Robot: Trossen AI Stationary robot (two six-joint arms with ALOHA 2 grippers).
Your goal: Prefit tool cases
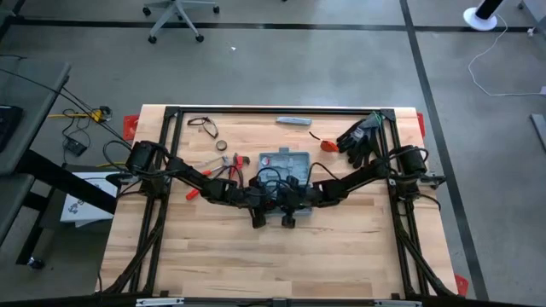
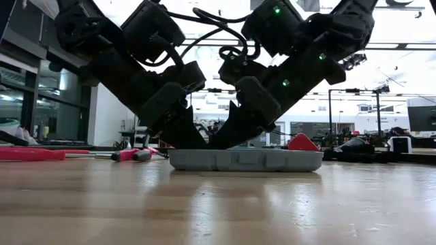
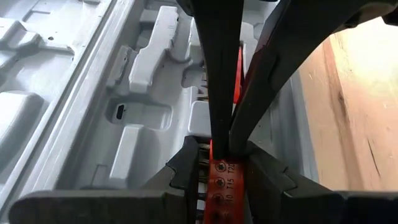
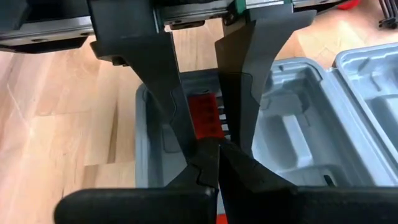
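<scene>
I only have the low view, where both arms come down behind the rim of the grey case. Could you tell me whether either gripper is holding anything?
Observer: Yes. The left gripper is clamped on a red bit holder above the moulded tray of the open tool case.
Operator: Thank you. And the right gripper?
Observer: The right gripper is shut with nothing between its fingers. Its tips are right by one end of that holder.
Operator: Is anything already seated in the tray?
Observer: Yes, a second red bit holder, beyond the held one. The other moulded slots that show in both wrist views look empty.
</scene>
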